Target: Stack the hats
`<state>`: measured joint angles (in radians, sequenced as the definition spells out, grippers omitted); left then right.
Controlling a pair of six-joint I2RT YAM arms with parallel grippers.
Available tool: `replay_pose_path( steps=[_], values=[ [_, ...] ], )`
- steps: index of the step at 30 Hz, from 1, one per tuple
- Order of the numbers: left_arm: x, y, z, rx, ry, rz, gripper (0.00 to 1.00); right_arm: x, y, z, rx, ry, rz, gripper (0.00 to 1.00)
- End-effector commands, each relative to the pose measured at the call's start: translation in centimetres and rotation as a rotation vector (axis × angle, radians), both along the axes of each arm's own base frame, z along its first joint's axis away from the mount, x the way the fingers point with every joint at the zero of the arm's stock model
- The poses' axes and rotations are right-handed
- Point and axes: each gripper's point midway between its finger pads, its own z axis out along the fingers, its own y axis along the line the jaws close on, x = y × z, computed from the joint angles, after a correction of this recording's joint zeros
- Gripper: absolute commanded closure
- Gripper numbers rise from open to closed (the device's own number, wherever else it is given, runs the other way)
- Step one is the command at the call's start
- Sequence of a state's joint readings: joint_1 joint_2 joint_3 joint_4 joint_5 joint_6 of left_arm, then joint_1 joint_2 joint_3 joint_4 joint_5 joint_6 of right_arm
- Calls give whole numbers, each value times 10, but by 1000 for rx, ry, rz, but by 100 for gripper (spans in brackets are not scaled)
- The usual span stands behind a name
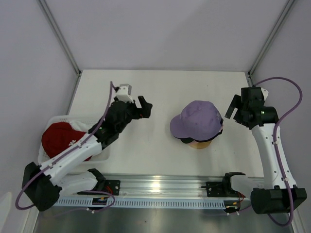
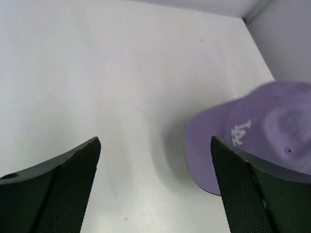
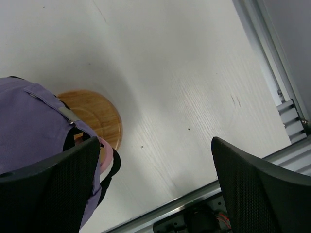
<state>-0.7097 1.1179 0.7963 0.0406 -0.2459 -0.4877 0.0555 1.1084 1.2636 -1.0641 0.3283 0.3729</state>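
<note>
1. Nearest you, the metal rail (image 1: 160, 187) runs along the near edge of the table (image 1: 160, 87).
2. Your left hand (image 1: 144, 108) hangs over the table left of centre. Its fingers are spread wide, and the left wrist view (image 2: 154, 145) shows table between them, with the lavender cap's brim at the right finger. It touches no cap.
3. Your right hand (image 1: 233, 108) hangs at the right side of the table, just beside the stack. Its fingers are spread wide too, with nothing pinched; the right wrist view (image 3: 155, 145) shows empty table between them.
4. The lavender cap (image 1: 198, 118) tops the stack, right of centre and between your two hands. Its brim points left, toward the left hand, and white lettering shows on its front in the left wrist view (image 2: 272, 126).
5. Under it, the brim of a dark cap (image 1: 186, 140) peeks out on the near side. A sliver of pink cap (image 3: 106, 148) shows at the back in the right wrist view.
6. The stack sits on the round wooden stand (image 1: 201, 144), whose base rests flat on the table (image 3: 97, 116).
7. The red cap (image 1: 59, 138) lies in the white basket (image 1: 62, 118) at the near left, well apart from the stack and partly covered by the left arm (image 1: 80, 149).
</note>
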Motion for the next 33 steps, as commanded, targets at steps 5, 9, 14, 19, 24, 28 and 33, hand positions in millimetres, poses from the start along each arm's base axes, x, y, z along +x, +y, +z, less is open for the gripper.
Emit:
replay_pose_path(
  steps=[5, 9, 14, 19, 24, 28, 33],
  values=[
    [21, 150, 39, 202, -33, 478, 0, 10, -4, 76, 12, -275, -5, 0],
    [25, 226, 32, 132, 21, 743, 0, 37, 75, 114, 247, -551, 389, 0],
    [-3, 297, -17, 19, 229, 1050, 0, 45, 124, 95, 260, -525, 547, 0],
    [-50, 329, -40, -39, 304, 1276, 1, 41, 136, 81, 261, -534, 519, 1],
    [-113, 360, -15, -66, 304, 1620, 0, 36, 150, 66, 343, -624, 571, 1],
    [-140, 377, 3, -58, 260, 1739, 0, 37, 158, 69, 349, -627, 622, 1],
    [-147, 410, -7, -81, 238, 1843, 1, 38, 161, 74, 347, -632, 657, 0]
  ],
)
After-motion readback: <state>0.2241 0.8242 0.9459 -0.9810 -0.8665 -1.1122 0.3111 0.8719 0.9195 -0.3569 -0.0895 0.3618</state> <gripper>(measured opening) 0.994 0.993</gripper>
